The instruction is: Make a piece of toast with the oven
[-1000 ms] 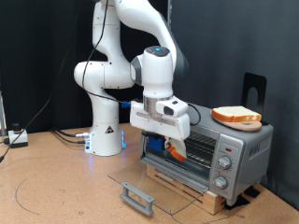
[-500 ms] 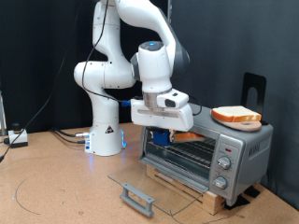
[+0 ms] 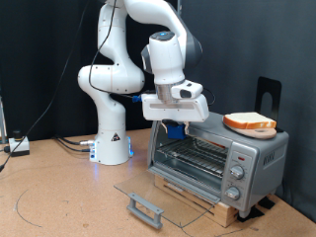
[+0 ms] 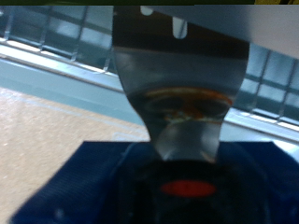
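The oven (image 3: 252, 156) stands at the exterior view's right with its glass door (image 3: 168, 194) dropped flat and the wire rack (image 3: 197, 154) exposed. A piece of toast (image 3: 250, 121) lies on a tan plate on the oven's roof. My gripper (image 3: 176, 128) hangs just above the oven's open mouth, near its upper front edge, apart from the toast. In the wrist view, a metal spatula fills the middle, with the wire rack (image 4: 56, 42) behind it. No bread shows between the fingers.
The door's grey bar handle (image 3: 145, 208) juts out over the brown table towards the exterior view's bottom. Two knobs (image 3: 235, 174) line the oven's right front. The white arm base (image 3: 112, 138) stands at the left, and a black stand (image 3: 269, 94) rises behind the oven.
The gripper has risen from inside the oven opening to just above it and shifted slightly right. The toast on top and the door have not moved.
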